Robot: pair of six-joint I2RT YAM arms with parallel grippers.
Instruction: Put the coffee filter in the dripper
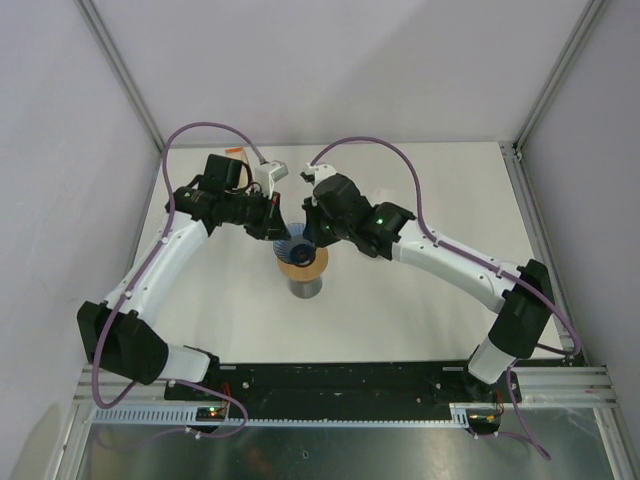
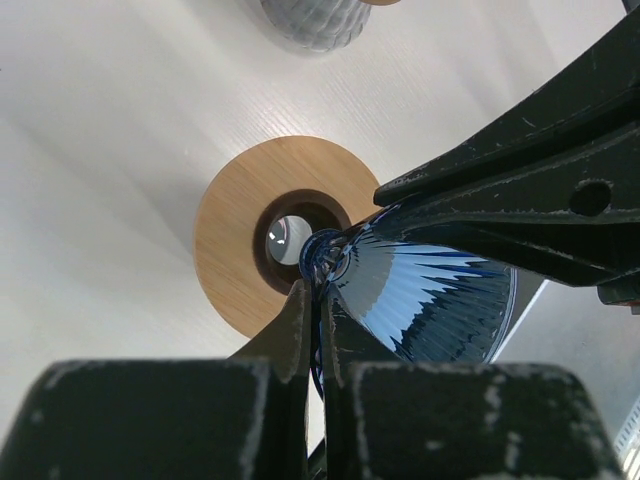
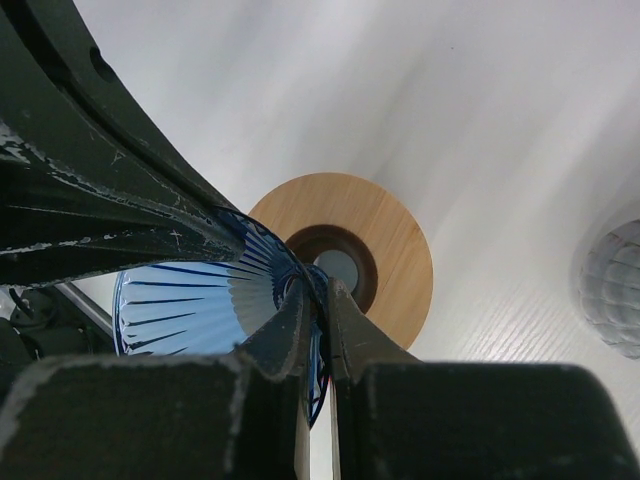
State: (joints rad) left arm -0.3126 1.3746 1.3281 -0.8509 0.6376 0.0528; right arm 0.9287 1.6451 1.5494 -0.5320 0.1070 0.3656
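A glossy blue ribbed cone, the coffee filter [image 1: 297, 248], hangs tip-down just above the dripper, a round wooden ring [image 1: 316, 264] with a dark centre hole. My left gripper [image 1: 283, 232] and right gripper [image 1: 312, 232] meet over it, and both are shut on the cone's thin wall at its wide rim. In the left wrist view my gripper [image 2: 320, 290] pinches the cone [image 2: 430, 300] over the ring [image 2: 235, 240]. In the right wrist view my gripper [image 3: 318, 300] pinches the cone [image 3: 190, 310] beside the ring's hole [image 3: 345, 270]. The cone's tip is close to the hole.
A grey dimpled cup [image 1: 305, 288] stands a little way off to the ring's right; it also shows in the left wrist view [image 2: 315, 20] and the right wrist view [image 3: 615, 290]. White table [image 1: 420, 320] with enclosure walls around.
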